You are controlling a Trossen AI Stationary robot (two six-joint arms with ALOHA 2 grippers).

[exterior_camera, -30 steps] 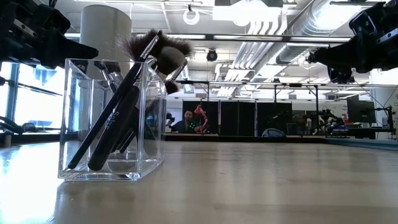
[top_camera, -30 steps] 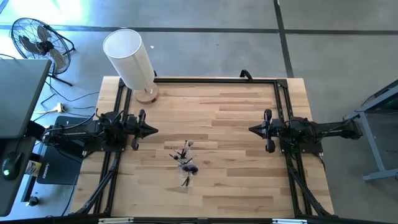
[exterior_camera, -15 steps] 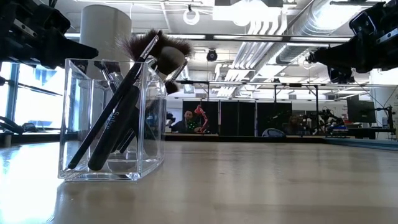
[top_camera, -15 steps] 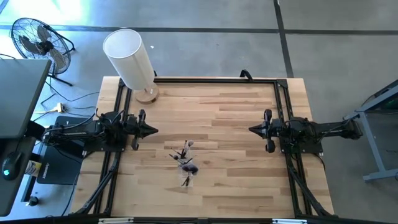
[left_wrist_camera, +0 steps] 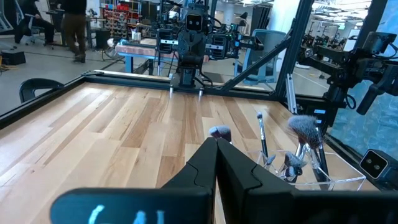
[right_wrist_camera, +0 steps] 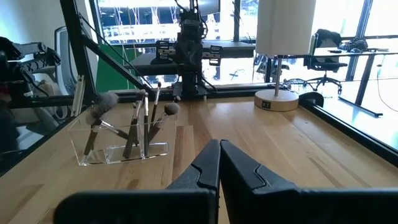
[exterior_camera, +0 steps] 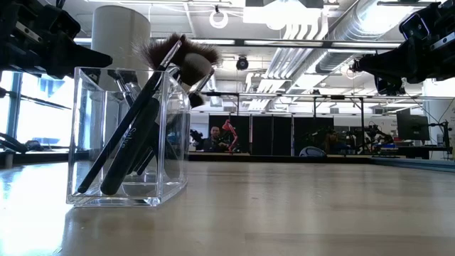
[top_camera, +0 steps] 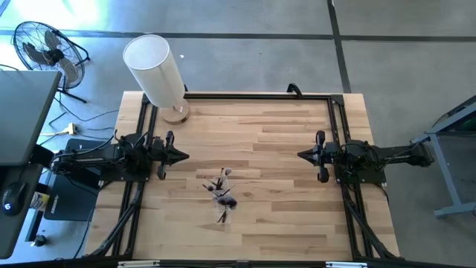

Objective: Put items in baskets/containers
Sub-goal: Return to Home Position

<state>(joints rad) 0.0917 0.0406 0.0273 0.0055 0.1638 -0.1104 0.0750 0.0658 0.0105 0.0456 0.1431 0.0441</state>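
White lettering along one dark brush handle (exterior_camera: 132, 135) in the low view, too small to read. Pale glowing marks on the left wrist housing, not legible. No other readable writing.

Clear container (top_camera: 222, 201) on the wooden table (top_camera: 268, 126), near the table's middle, a little toward the front edge and nearer the left arm. Flat transparent walls, square corners, thick clear base (exterior_camera: 128, 142); plastic or glass, cannot tell. Also visible from the left wrist (left_wrist_camera: 314, 177) and the right wrist (right_wrist_camera: 118, 148).

Brushes (top_camera: 222, 192) standing inside the container, leaning at mixed angles, heads up and above the rim. Slim glossy dark handles, silvery ferrules, soft rounded tips. Fluffy-headed brush (exterior_camera: 173, 51) with wide dark splayed bristles, tilted against a wall; same head seen greyish from the left wrist (left_wrist_camera: 303, 126).

Table of pale butcher-block planks, smooth, edged by black metal rails.

Left gripper (top_camera: 183, 156) at the table's left side, above the wood, well apart from the container, fingers pressed together on nothing (left_wrist_camera: 216, 143). Right gripper (top_camera: 301, 155) at the right side, likewise well apart, fingers clenched together and empty (right_wrist_camera: 219, 144). Matte black angular fingers on both.

White cylinder (top_camera: 154, 65), smooth and matte, on a round wooden base (top_camera: 176, 114) at the back-left corner. Wire-caged fan (top_camera: 41, 46) on the floor beyond it.
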